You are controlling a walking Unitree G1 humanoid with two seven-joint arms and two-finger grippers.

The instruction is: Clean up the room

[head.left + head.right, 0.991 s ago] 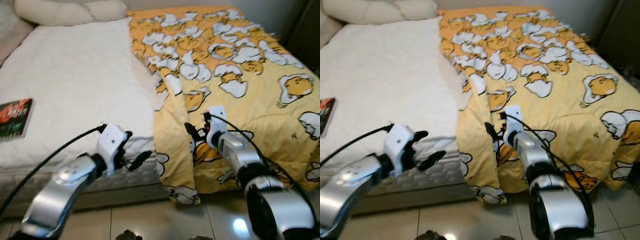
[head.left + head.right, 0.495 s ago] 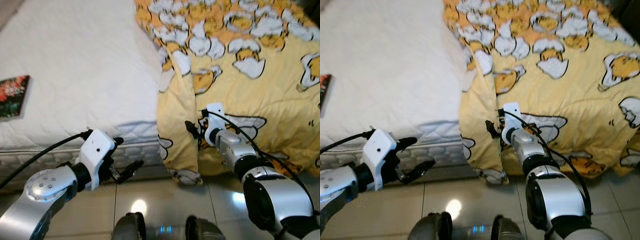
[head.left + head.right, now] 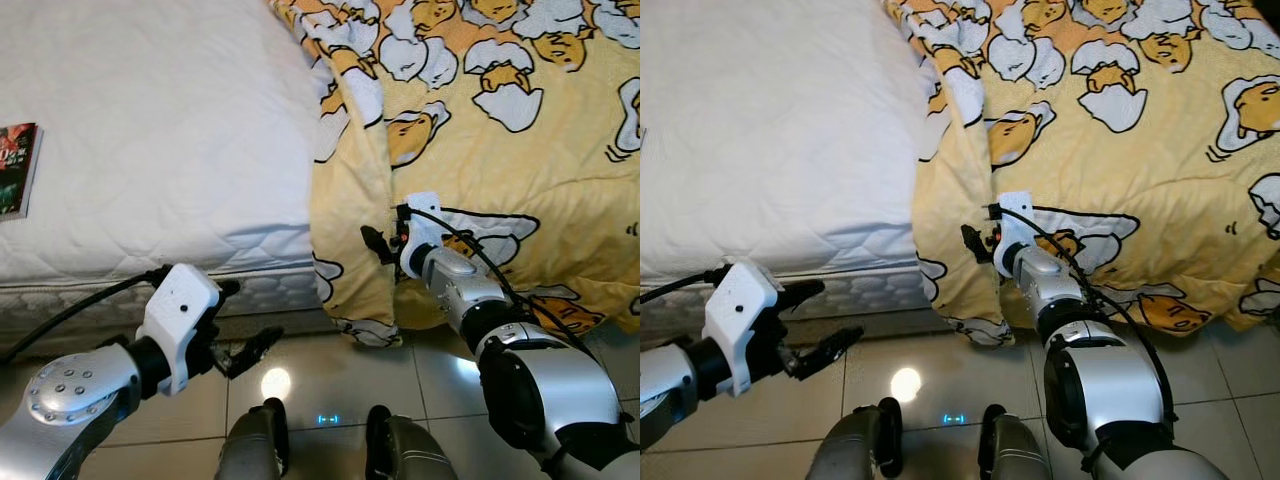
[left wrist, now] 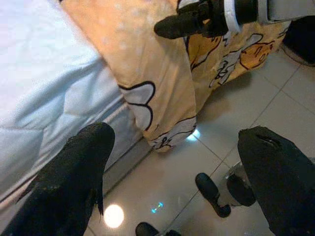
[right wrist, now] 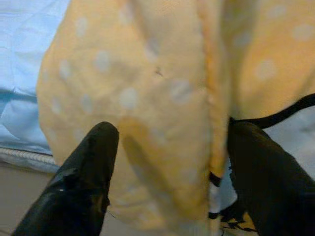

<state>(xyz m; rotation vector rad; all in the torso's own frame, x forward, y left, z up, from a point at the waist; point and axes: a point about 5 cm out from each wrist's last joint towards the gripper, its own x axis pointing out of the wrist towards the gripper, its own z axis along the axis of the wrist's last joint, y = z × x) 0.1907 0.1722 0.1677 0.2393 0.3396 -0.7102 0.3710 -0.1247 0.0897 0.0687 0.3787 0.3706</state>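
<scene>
The yellow egg-print quilt [image 3: 480, 130] covers the right half of the frame, its folded edge [image 3: 350, 250] hanging at centre over the white mattress [image 3: 150, 130] to the tiled floor [image 3: 330, 370]. The right gripper [image 3: 378, 245], fingers spread, has closed in on that fold; in its wrist view the fabric lies between them, ungrasped. Over the past second the head camera has tilted down, suggesting a pinch is imminent, while the left gripper [image 3: 240, 335] stays unclenched and empty at lower left.

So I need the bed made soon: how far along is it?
Little looks done: the yellow blanket covers one side of the mattress, its edge hanging to the floor. In hand: the right gripper, fingers open around that hanging fold. Left: spreading it and removing the book. The left gripper hovers open.
</scene>
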